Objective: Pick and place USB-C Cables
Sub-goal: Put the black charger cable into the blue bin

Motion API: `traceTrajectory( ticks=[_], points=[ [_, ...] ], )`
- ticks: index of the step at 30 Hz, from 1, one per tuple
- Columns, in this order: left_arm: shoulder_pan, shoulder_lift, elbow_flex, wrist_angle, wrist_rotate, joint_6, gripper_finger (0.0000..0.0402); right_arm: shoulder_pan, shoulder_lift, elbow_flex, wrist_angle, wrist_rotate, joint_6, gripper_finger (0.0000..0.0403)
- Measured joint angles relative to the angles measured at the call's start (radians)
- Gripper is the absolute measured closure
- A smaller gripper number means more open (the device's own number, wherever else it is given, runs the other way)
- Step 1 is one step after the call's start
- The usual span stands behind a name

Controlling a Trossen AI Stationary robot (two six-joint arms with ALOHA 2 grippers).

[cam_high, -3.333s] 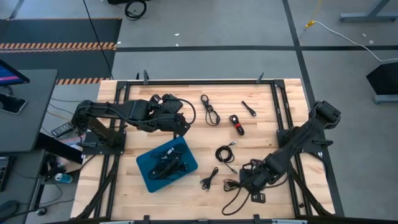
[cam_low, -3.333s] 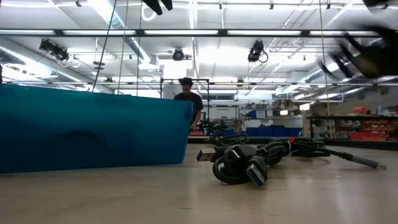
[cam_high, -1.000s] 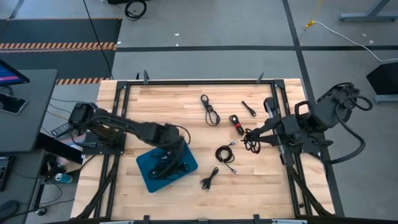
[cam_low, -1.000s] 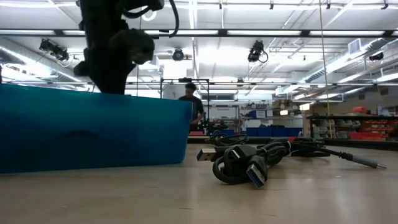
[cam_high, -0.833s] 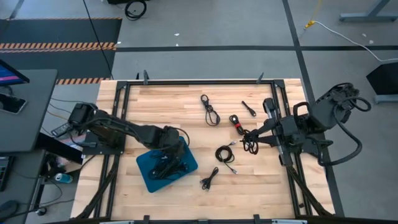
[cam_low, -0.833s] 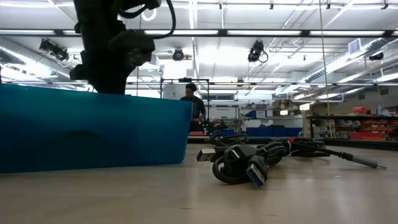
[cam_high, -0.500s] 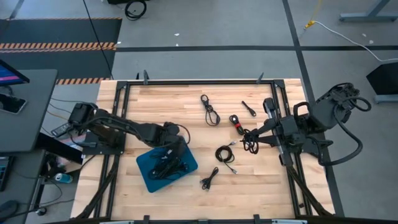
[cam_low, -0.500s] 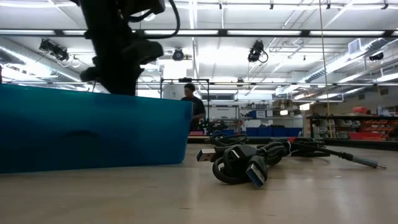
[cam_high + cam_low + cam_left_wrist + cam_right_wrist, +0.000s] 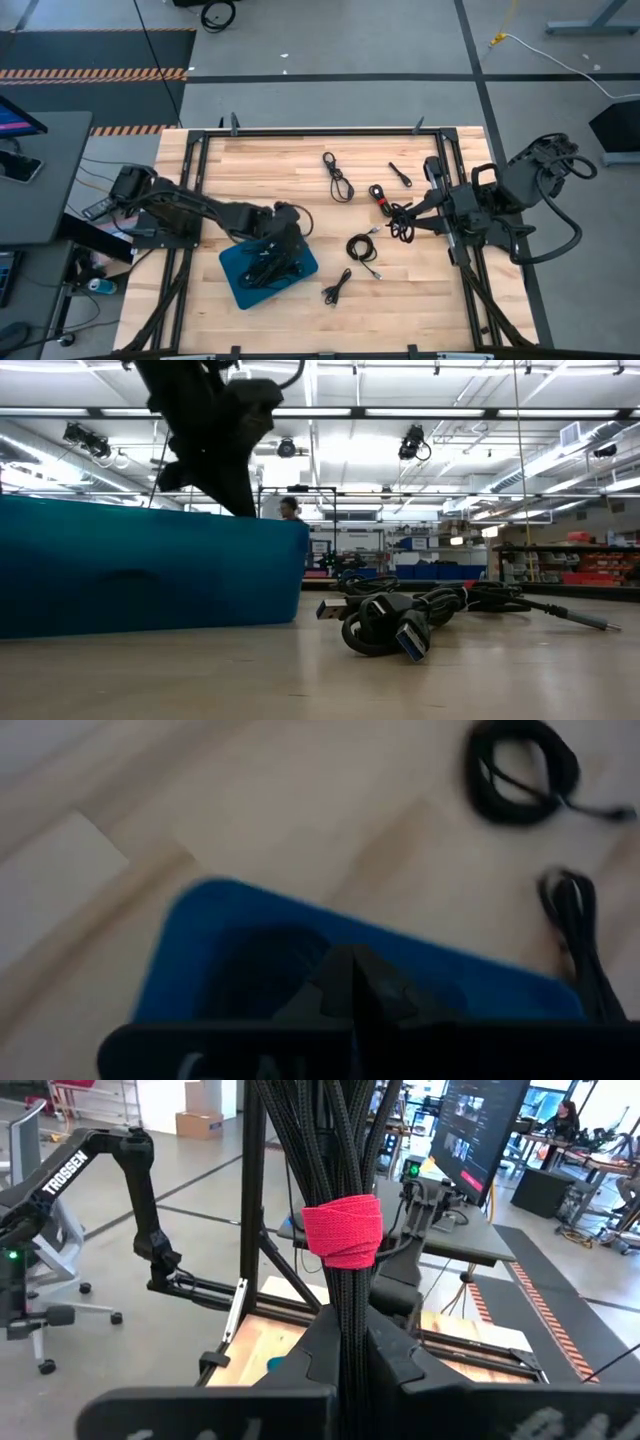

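While the right gripper (image 9: 403, 222) hangs over the right part of the tabletop (image 9: 400, 290), clenched on a bundled USB-C cable (image 9: 343, 1230) bound with a red tie (image 9: 343, 1231), the left gripper (image 9: 283, 232) sits over the far rim of the blue tray (image 9: 232, 281); its fingers are closed. Several black cables (image 9: 268, 262) already lie heaped in the tray. Loose ones rest on the bare wood: a coil (image 9: 362, 247) just right of the tray, a folded one (image 9: 337, 287) near the front edge, a long loop (image 9: 338, 178) at the far side, and a red-tied bundle (image 9: 380, 199) nearby. Judged from their look, these cables are light and limp, the held one braided-jacketed; strands will sag and splay. Grip across the tied middle, not a plug end (image 9: 410, 639).
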Motion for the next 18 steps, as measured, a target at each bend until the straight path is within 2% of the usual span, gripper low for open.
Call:
traceTrajectory(
  ticks=[10,15,18],
  points=[
    [-0.137,0.000,0.000,-0.064,0.008,-0.031,0.0401,-0.008,0.000,0.000,0.000,0.000,0.000,0.0385],
    [-0.215,-0.008,0.001,-0.106,0.024,-0.124,0.0401,-0.008,0.000,0.000,-0.001,0.000,0.000,0.0385],
    [-0.247,-0.014,0.067,-0.197,0.025,-0.162,0.0401,-0.008,0.000,0.000,-0.001,0.000,0.000,0.0385]
  ],
)
